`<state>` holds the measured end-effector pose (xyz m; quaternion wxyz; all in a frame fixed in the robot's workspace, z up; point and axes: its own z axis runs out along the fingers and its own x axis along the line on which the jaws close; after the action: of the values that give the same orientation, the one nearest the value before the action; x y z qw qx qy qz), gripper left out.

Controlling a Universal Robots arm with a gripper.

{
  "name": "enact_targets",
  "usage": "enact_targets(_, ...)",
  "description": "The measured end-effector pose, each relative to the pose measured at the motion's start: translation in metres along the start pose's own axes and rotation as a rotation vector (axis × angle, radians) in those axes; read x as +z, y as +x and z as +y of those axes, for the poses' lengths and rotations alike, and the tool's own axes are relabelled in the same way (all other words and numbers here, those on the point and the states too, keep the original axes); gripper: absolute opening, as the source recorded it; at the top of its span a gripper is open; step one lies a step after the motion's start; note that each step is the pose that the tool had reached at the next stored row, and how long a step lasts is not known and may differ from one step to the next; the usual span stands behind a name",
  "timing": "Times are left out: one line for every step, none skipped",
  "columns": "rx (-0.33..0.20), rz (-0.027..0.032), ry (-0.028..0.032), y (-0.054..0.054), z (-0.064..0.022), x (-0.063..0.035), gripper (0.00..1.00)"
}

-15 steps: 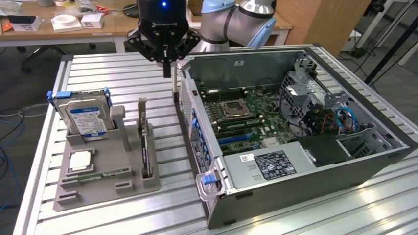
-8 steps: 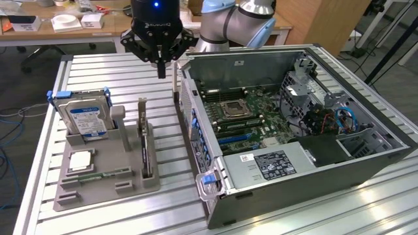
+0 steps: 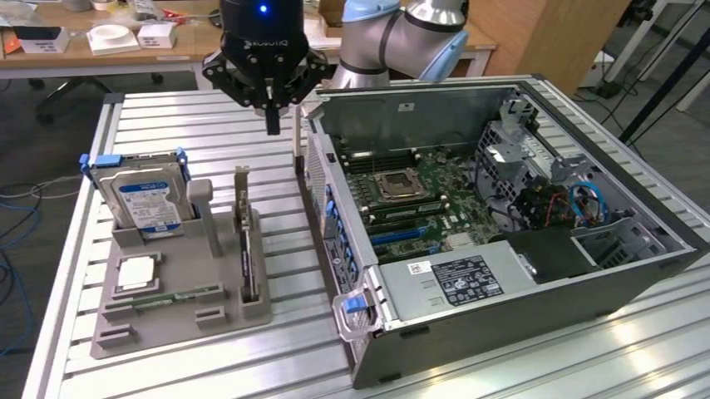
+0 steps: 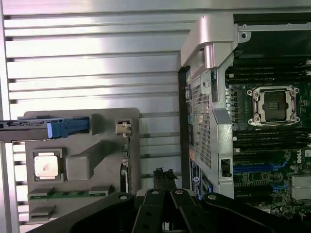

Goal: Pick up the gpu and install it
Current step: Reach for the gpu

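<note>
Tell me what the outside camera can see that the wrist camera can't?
Exterior view: the blue label on the hard drive, the robot arm, the power supply and desks behind. Wrist view: a top-down look at the thin edge of the gpu. Both share the grey tray, the loose processor, the motherboard socket and the shut gripper.

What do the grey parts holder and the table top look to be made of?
Parts holder: matte grey plastic, probably moulded or printed, judging by its dull, even surface and blocky slots. Table top: bare metal, likely aluminium, judging by its ribbed silvery slats with bright reflections.
</note>
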<state>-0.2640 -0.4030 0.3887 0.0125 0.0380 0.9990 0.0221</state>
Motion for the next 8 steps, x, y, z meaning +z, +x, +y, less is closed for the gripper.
enact_targets(0.000, 0.0000, 0.0000, 0.0002, -0.0011, 0.0000, 0.11)
enact_targets(0.000, 0.0000, 0.0000, 0.0005, -0.0021, 0.0000, 0.11)
enact_targets(0.000, 0.0000, 0.0000, 0.0008, -0.0030, -0.0001, 0.11)
enact_targets(0.000, 0.0000, 0.0000, 0.0011, -0.0039, 0.0000, 0.11)
enact_targets(0.000, -0.0001, 0.0000, 0.0014, -0.0047, 0.0000, 0.11)
enact_targets(0.000, 0.0000, 0.0000, 0.0017, -0.0054, 0.0000, 0.11)
enact_targets(0.000, 0.0000, 0.0000, 0.0022, -0.0058, -0.0001, 0.11)
enact_targets(0.000, 0.0000, 0.0000, 0.0027, -0.0063, 0.0000, 0.11)
